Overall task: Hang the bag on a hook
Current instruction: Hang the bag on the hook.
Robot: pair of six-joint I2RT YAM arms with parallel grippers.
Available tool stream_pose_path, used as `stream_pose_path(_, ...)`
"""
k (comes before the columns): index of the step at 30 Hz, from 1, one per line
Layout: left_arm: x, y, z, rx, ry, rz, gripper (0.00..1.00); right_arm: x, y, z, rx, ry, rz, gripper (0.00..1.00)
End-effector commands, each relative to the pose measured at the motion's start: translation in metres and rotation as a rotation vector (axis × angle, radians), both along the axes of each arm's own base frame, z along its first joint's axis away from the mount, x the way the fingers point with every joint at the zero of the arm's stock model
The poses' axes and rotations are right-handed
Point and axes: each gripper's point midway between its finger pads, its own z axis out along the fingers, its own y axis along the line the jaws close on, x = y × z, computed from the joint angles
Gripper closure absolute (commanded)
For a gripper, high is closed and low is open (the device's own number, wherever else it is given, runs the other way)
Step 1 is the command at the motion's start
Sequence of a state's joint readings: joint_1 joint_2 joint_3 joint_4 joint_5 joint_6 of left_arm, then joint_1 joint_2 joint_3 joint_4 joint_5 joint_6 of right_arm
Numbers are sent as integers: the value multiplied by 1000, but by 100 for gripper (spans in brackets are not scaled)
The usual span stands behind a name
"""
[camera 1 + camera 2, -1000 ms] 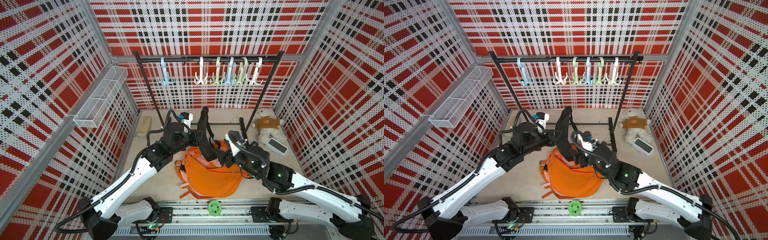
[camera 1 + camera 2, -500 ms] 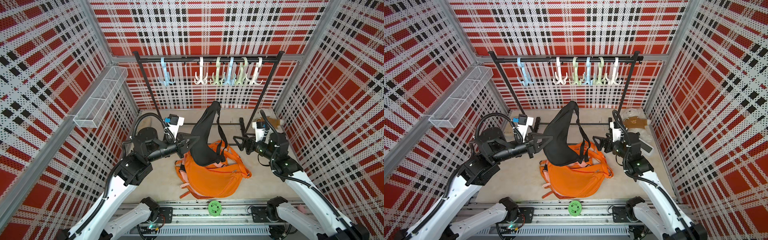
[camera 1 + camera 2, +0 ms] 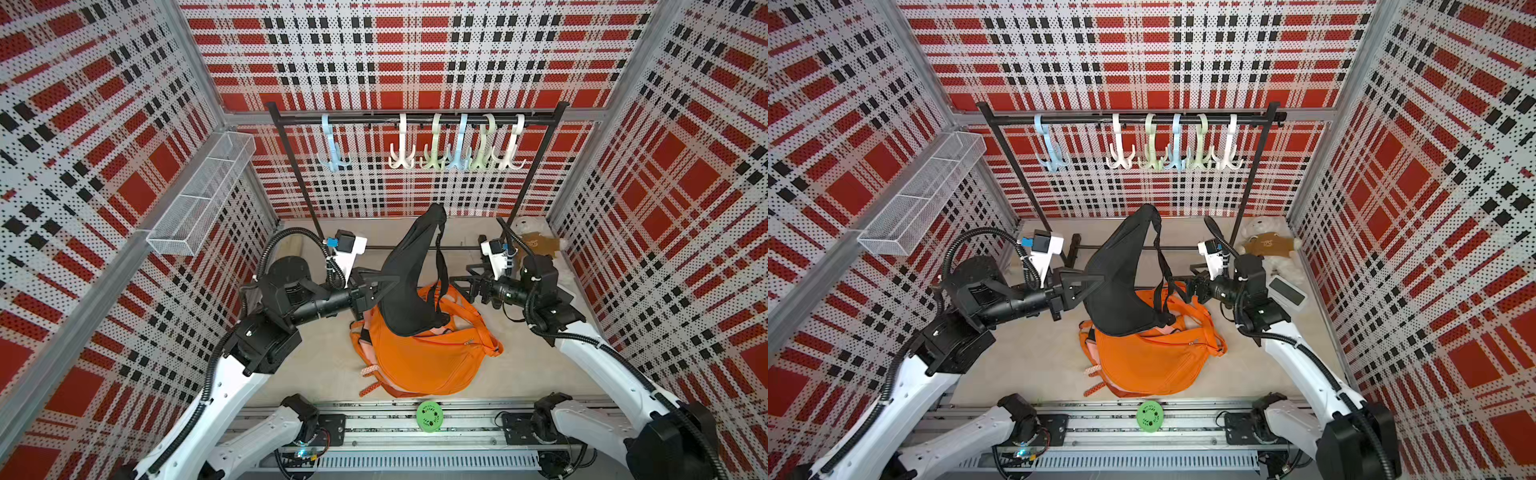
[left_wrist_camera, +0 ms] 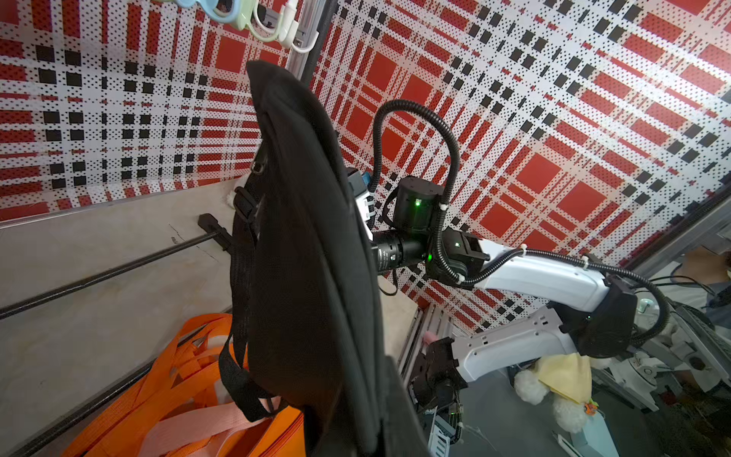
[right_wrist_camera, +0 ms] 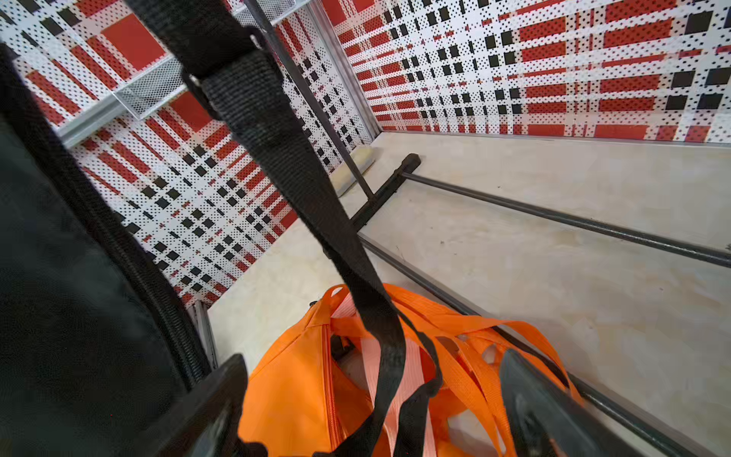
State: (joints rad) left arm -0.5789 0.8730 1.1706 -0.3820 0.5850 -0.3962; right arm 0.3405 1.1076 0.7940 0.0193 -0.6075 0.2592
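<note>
While the left gripper (image 3: 384, 289) pinches the black bag (image 3: 409, 286), which stands upright over the orange bag (image 3: 419, 361) and well below the hooks (image 3: 436, 145), the right gripper (image 3: 462, 286) gapes wide beside its strap (image 3: 440, 266).

A black bag (image 4: 300, 237) stands tall across the middle. Its strap (image 4: 238, 277) hangs down one side toward an orange bag (image 4: 130, 411) lying on the tabletop (image 4: 79, 336). Pastel hooks (image 4: 253, 19) show just past the black bag's tip. Behind it the right arm (image 4: 542, 277) reaches in, and its fingers seem to be hidden by the bag.
</note>
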Motion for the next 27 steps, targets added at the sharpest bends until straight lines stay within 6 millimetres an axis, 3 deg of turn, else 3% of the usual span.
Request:
stream_pose_path(1, -8, 3, 24, -49, -60, -15, 100, 9, 9, 16, -41, -116, 8, 1)
stream_pose_path(5, -8, 4, 26, -55, -61, -12, 100, 12, 28, 9, -105, -145, 26, 4)
stream_pose_path(10, -11, 6, 28, -62, -64, -11, 100, 33, 28, 8, -106, -160, -35, 13)
stream_pose_path(13, -13, 7, 30, -68, -67, -10, 100, 39, 33, 10, -101, -164, -30, 39)
stream_pose_path(17, -15, 9, 31, -85, -70, -13, 100, 44, 39, 10, -84, -159, -10, 83)
stream_pose_path(19, -15, 9, 28, -85, -66, -9, 100, 44, 40, 11, -56, -156, -9, 98)
stream_pose_path(23, -10, 11, 24, -100, -55, 7, 100, 44, 31, 22, -8, -176, -75, 100)
stream_pose_path(27, -3, 10, 17, -115, -43, 26, 100, 45, -1, 41, 37, -195, -200, 100)
